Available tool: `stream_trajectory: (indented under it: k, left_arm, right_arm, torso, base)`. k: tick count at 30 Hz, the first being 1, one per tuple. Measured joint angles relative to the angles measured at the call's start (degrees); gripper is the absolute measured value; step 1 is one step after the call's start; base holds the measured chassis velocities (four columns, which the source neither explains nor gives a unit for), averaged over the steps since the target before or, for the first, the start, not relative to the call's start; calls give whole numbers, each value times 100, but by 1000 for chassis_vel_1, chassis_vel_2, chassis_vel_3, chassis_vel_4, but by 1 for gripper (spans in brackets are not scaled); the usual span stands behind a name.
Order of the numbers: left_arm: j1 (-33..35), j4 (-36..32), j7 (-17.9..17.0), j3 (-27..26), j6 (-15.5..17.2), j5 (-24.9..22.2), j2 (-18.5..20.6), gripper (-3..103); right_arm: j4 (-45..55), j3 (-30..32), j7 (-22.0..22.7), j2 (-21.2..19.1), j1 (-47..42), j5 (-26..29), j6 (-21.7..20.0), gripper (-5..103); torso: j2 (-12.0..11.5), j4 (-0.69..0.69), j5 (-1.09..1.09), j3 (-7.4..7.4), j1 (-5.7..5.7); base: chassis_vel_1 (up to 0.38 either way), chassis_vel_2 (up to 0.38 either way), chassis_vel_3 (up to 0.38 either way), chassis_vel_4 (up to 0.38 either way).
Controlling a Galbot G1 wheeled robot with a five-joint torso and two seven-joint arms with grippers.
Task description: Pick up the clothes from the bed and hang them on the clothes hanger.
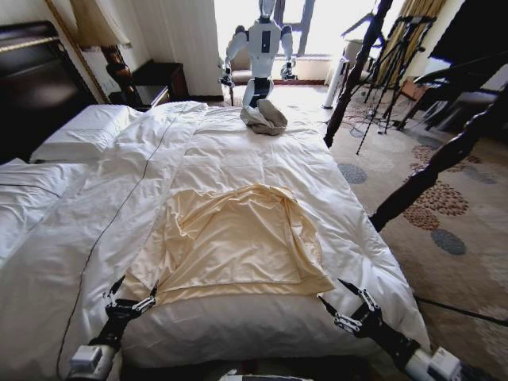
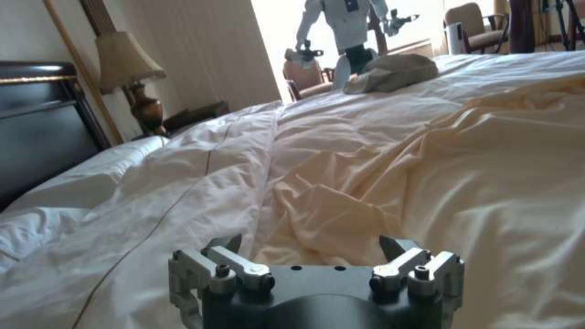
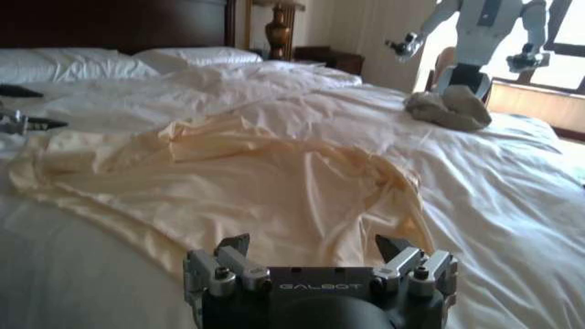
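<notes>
On the near half of the bed (image 1: 238,135), the clothes (image 1: 234,242) lie spread across the wrinkled white duvet, a pale cream-yellow top with creases and folded-over edges, its lower hem running along the edge nearest the robot. In the left wrist view the same fabric (image 2: 439,178) bunches into soft ridges just ahead of the fingers; in the right wrist view it (image 3: 238,185) extends flat away from the tool.

The left gripper (image 1: 133,298) sits at the near left corner of the garment, jaws spread wide with the fingertips just at the fabric edge; nothing is clamped between them. From its own camera the left gripper (image 2: 311,248) shows both fingers apart with cloth visible in the gap, not pinched.

The right gripper (image 1: 343,302) sits at the near right corner of the garment, likewise spread open and holding nothing. Its own camera confirms the right gripper (image 3: 313,247) stands open above the hem.

A small grey-beige cloth heap (image 1: 264,117) rests on the far part of the duvet, well apart from the top. White pillows (image 1: 83,131) lie at the head end on the left. A dark twisted post (image 1: 432,163) stands to the right of the bed.
</notes>
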Motion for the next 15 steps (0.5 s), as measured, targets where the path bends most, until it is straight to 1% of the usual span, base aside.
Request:
stream_trajectory:
  k: [1, 2, 3, 4, 5, 6, 7, 8, 10, 11, 12, 13, 14, 15]
  left_arm:
    - [-181, -101, -72, 12, 112, -47, 51, 100]
    - [-286, -184, -117, 22, 204, -98, 93, 100]
    - [-286, -184, -117, 22, 204, -98, 93, 100]
    - [-387, -268, -169, 35, 305, -168, 140, 100]
    - [-463, -350, -205, 48, 395, -242, 182, 100]
    - [-599, -491, -244, 74, 549, -379, 249, 100]
    - [-641, -531, -258, 90, 598, -422, 268, 100]
    - [-641, -531, -258, 90, 598, -422, 268, 100]
    - [-748, -628, -292, 161, 724, -514, 328, 100]
    - [-748, -628, -292, 161, 724, -514, 328, 100]
    - [-760, -663, -296, 173, 743, -522, 332, 100]
    - [-751, -726, -305, 173, 752, -523, 309, 100]
    - [-723, -800, -313, 150, 752, -523, 266, 100]
    - [-723, -800, -313, 150, 752, -523, 266, 100]
  right_arm:
    - [126, -188, 234, -1, 461, 243, -12, 92]
    - [223, -329, 497, -27, 825, 399, -70, 99]
    - [223, -329, 497, -27, 825, 399, -70, 99]
    - [289, -437, 727, -58, 1119, 535, -138, 99]
    - [357, -535, 989, -91, 1435, 694, -224, 99]
    - [445, -625, 1389, -160, 1909, 978, -381, 100]
    - [466, -640, 1549, -193, 2094, 1078, -437, 100]
    - [466, -640, 1549, -193, 2094, 1078, -437, 100]
    - [509, -654, 2427, -392, 2981, 1426, -694, 100]
    - [509, -654, 2427, -392, 2981, 1426, -694, 100]
    - [509, -655, 2880, -507, 3423, 1553, -823, 100]
    - [481, -652, 3424, -680, 3998, 1690, -974, 100]
    - [419, -633, 3755, -801, 4360, 1698, -1049, 100]
    - [419, -633, 3755, -801, 4360, 1698, -1049, 100]
  torso:
    - [0, 1, 1, 0, 0]
    - [0, 2, 2, 0, 0]
    - [0, 2, 2, 0, 0]
    - [0, 3, 0, 0, 0]
    - [0, 3, 1, 0, 0]
    - [0, 2, 2, 0, 1]
    - [0, 2, 2, 0, 1]
    - [0, 2, 2, 0, 1]
    - [0, 0, 2, 0, 1]
    - [0, 0, 2, 0, 1]
    - [0, 1, 2, 0, 1]
    - [-1, 6, 0, 1, 1]
    - [-1, 7, -2, 1, 2]
    - [-1, 7, -2, 1, 2]
  base:
    - [0, 0, 0, 0]
    - [0, 0, 0, 0]
    - [0, 0, 0, 0]
    - [0, 0, 0, 0]
    - [0, 0, 0, 0]
    - [0, 0, 0, 0]
    - [0, 0, 0, 0]
    - [0, 0, 0, 0]
    - [0, 0, 0, 0]
    - [0, 0, 0, 0]
    - [0, 0, 0, 0]
    - [0, 0, 0, 0]
    - [0, 0, 0, 0]
    - [0, 0, 0, 0]
